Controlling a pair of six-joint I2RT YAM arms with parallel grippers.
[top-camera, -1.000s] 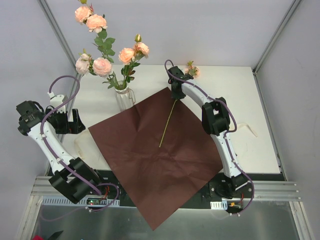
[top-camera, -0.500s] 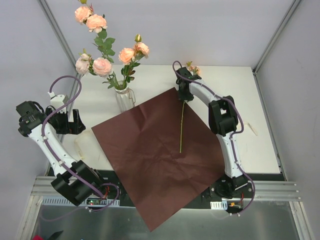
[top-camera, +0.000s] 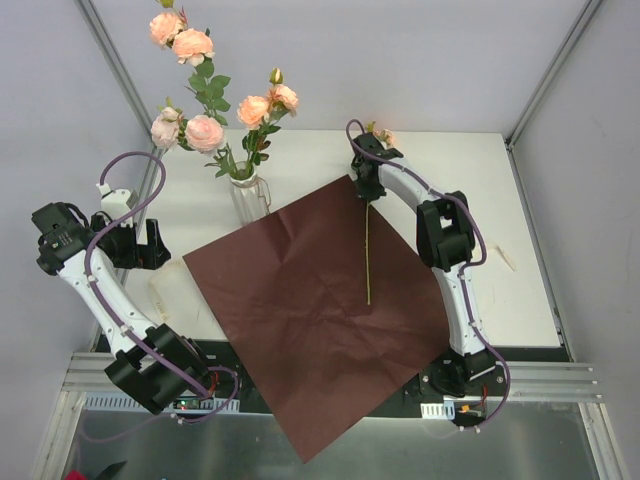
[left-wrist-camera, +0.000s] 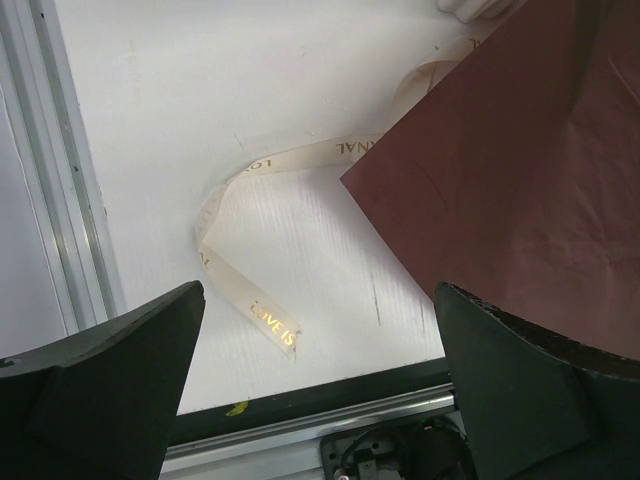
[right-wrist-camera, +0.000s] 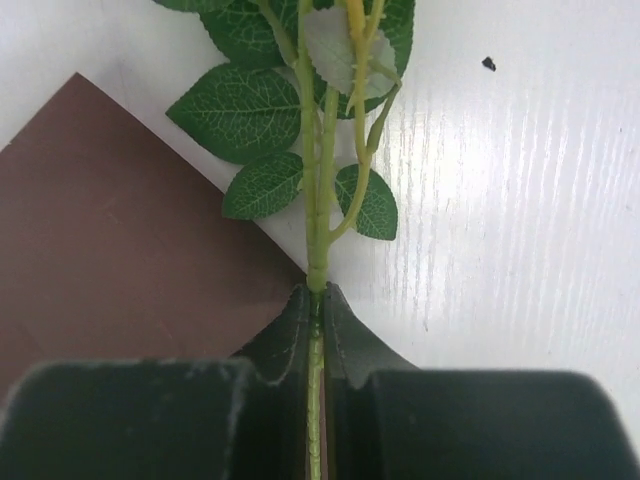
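My right gripper is shut on the green stem of a rose at the far corner of a dark brown paper sheet. The stem runs down over the sheet; its pink bloom lies on the white table behind the gripper. In the right wrist view the stem is pinched between the fingers, with leaves spreading just beyond them. My left gripper hangs open at the left above a cream ribbon printed with gold letters, near the sheet's left corner.
A glass vase of pink roses stands just beyond the sheet's left upper edge. Another ribbon piece lies at the right of the table. The sheet's near corner overhangs the metal front rail.
The right gripper has shifted a little to the right with the rose, and the stem has swung from pointing down-left to pointing almost straight down the sheet. The left arm has stayed put.
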